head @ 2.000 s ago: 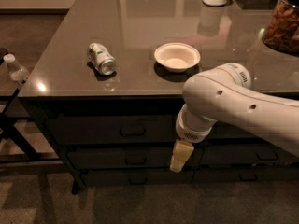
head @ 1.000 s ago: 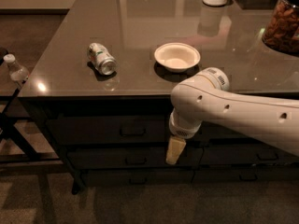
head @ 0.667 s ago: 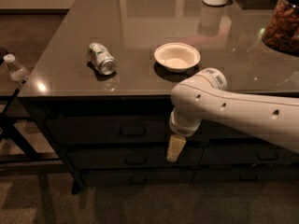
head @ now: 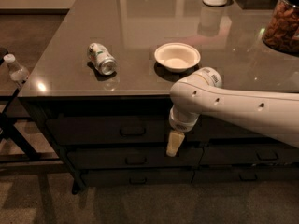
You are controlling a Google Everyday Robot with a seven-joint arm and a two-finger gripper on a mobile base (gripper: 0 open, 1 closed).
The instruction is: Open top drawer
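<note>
Cam high, looks down; gripper (head: 172, 144) mid-frame.

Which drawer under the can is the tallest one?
The top drawer, directly under the tabletop; its front is taller than the two shallower drawers beneath it. The gripper hangs in front of its lower edge.

The arm (head: 243, 108) is a smooth, rounded white casing with small dark screw holes; its cream gripper (head: 173, 143) sits at seven o'clock.
</note>
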